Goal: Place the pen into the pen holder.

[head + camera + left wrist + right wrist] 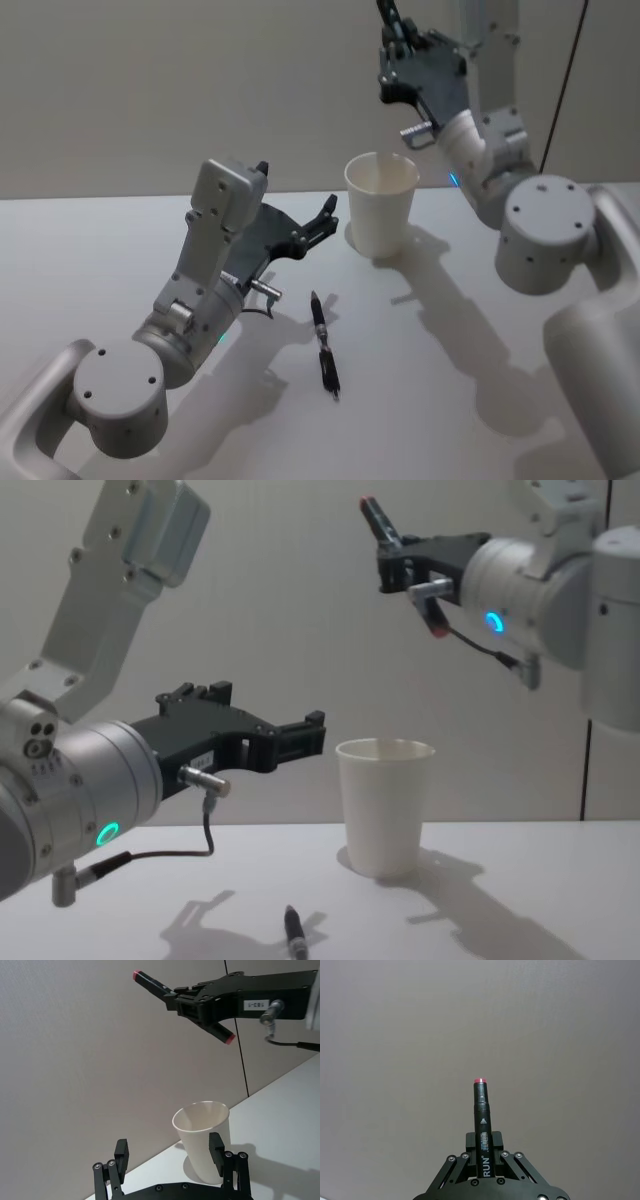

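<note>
Your right gripper point(392, 558) is clamped at mid-barrel on the black marker pen with red end caps point(481, 1110), high over the far side of the table. The pen is tilted, with one end raised. Below it the plain white paper cup point(380, 205) that serves as the pen holder stands upright on the white table point(120, 240). The step looks like aiming and lowering. Turn the wrist until the barrel is near vertical, centre the lower tip over the mouth, and descend inside the rim before letting go, because a light cup tips easily. Your left gripper point(325, 218) hovers spread wide just left of the cup, so keep it clear. A second black pen point(325, 345) lies nearer you.
</note>
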### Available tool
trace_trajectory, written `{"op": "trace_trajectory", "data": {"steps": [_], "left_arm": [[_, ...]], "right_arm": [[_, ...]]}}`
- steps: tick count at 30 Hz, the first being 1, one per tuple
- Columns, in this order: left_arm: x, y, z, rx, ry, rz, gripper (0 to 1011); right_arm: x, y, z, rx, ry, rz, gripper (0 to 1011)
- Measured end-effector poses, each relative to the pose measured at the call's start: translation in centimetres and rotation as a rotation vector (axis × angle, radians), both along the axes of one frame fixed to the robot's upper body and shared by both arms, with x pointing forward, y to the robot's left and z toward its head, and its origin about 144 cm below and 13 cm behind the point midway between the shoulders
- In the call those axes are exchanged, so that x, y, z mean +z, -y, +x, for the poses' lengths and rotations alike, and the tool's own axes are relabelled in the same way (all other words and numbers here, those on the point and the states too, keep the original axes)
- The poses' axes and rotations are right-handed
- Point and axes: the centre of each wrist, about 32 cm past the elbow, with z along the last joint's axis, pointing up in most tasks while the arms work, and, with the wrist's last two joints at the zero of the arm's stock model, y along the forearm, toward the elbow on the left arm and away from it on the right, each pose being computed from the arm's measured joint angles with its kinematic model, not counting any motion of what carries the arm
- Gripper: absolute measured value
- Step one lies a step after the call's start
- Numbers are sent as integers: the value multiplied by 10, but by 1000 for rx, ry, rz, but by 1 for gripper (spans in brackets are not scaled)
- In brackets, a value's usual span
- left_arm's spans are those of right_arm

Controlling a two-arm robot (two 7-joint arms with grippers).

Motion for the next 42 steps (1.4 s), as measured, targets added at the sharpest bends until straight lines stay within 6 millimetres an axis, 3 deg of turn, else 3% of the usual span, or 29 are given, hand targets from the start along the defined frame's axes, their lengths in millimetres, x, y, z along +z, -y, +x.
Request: {"op": "trace_trajectory", "data": {"steps": [15,42], "left_arm": [[0,0,0,0,0,0,1001],[0,0,0,0,0,0,1001]], "right_arm": [[-9,-6,24,-14,9,-77,169],[-54,-11,30,-2,-10,-104,168]]}}
